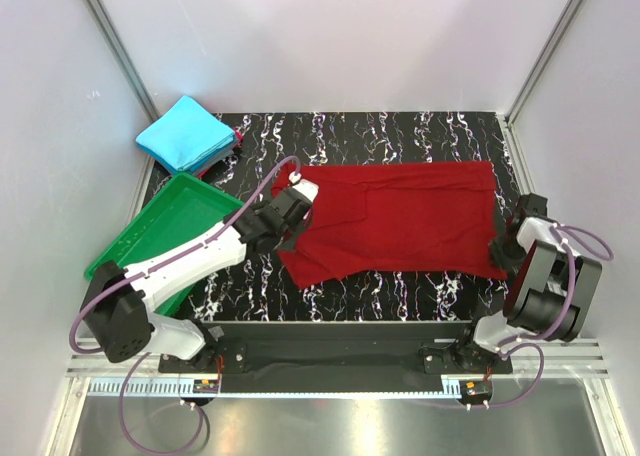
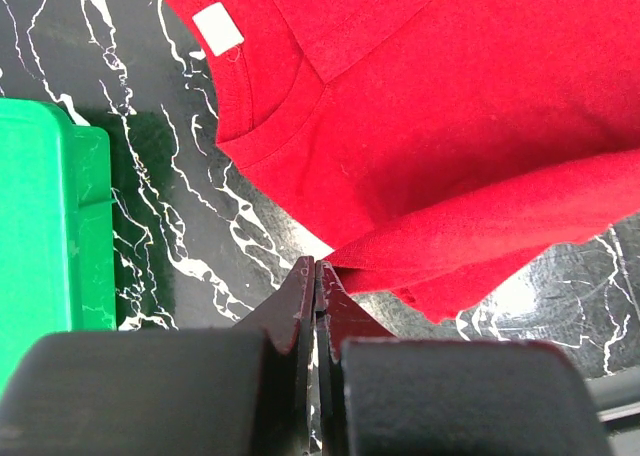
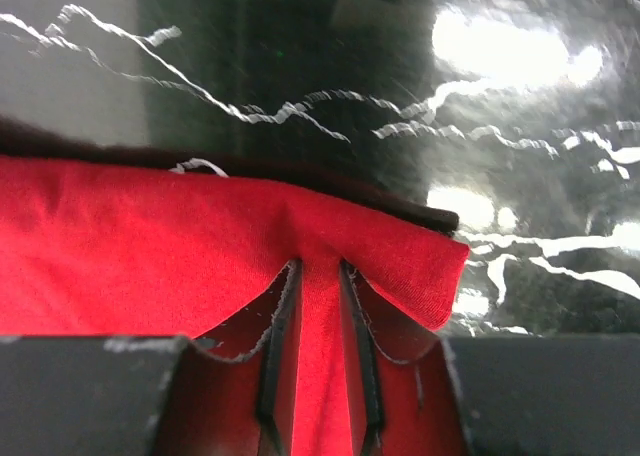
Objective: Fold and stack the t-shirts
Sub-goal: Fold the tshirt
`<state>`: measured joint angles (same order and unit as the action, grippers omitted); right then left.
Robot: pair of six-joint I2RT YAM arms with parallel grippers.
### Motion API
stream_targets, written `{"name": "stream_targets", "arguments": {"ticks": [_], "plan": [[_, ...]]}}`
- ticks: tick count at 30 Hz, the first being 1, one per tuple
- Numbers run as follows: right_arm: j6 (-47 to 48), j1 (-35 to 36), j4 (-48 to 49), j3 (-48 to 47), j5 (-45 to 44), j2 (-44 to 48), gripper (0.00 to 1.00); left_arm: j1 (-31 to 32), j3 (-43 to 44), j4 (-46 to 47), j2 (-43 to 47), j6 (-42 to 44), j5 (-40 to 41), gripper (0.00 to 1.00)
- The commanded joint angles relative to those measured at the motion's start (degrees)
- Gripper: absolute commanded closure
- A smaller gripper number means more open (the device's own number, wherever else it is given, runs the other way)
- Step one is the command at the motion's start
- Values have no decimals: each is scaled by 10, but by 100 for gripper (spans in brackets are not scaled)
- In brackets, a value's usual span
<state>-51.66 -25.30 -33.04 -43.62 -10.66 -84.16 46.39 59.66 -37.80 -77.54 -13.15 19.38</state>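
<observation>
While the dark red t-shirt lies spread mid-table, my right gripper pinches its corner at four o'clock. My left gripper is closed, tips touching the shirt's nine o'clock edge. The folded cyan-blue t-shirt sits at ten, the green tray at eight.

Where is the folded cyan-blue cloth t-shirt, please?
Top view: the cyan-blue t-shirt lies at the far left table corner, beyond the green plastic tray.

A black table top with white veins is enclosed by plain white walls and thin metal posts. Bright reflections are seen on its glossy surface. A metal strip is fixed along the near edge.
</observation>
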Motion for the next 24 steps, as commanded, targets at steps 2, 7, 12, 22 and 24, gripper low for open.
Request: {"name": "stream_targets", "arguments": {"ticks": [2,7,12,22,24], "plan": [[21,-17,23,-13,-73,-22,73,-4,20,-2,-1,-2,22,100],[38,-30,20,-12,-124,43,72,-6,9,-25,7,0,49,100],[48,-30,17,-15,-112,73,68,-12,5,-41,23,0,57,100],[10,-34,-41,-48,-8,37,40,-12,28,-56,32,6,49,100],[-4,-34,-38,-30,12,40,38,-12,34,-56,26,8,44,100]]}}
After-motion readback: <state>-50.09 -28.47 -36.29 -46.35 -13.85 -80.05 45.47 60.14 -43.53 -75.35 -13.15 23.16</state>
